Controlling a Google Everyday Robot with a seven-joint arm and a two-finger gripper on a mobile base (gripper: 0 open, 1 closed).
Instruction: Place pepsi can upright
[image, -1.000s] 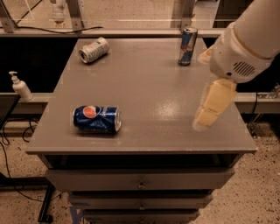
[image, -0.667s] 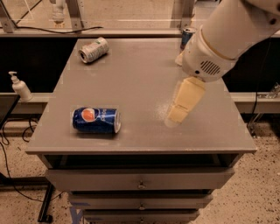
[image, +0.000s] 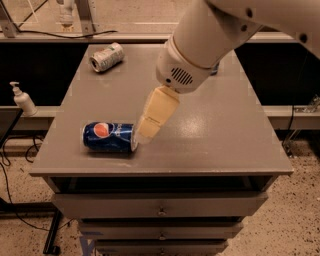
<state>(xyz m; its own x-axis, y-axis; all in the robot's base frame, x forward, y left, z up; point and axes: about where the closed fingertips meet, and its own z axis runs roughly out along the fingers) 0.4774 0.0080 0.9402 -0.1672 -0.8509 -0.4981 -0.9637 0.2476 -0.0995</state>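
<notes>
The pepsi can (image: 107, 136) is dark blue with a red-white-blue round logo. It lies on its side near the front left of the grey table (image: 215, 135), its silver end facing right. My gripper (image: 146, 131) hangs from the big white arm, which reaches in from the upper right. The cream-coloured fingertips sit right at the can's right end, well above the tabletop.
A pale green-white can (image: 106, 56) lies on its side at the table's back left. The arm hides the table's back right. A soap dispenser (image: 22, 99) stands on a ledge to the left. Drawers (image: 160, 205) sit under the tabletop.
My arm has swung left across the table. The gripper went from the right side to the pepsi can's right end. The can has not moved.
</notes>
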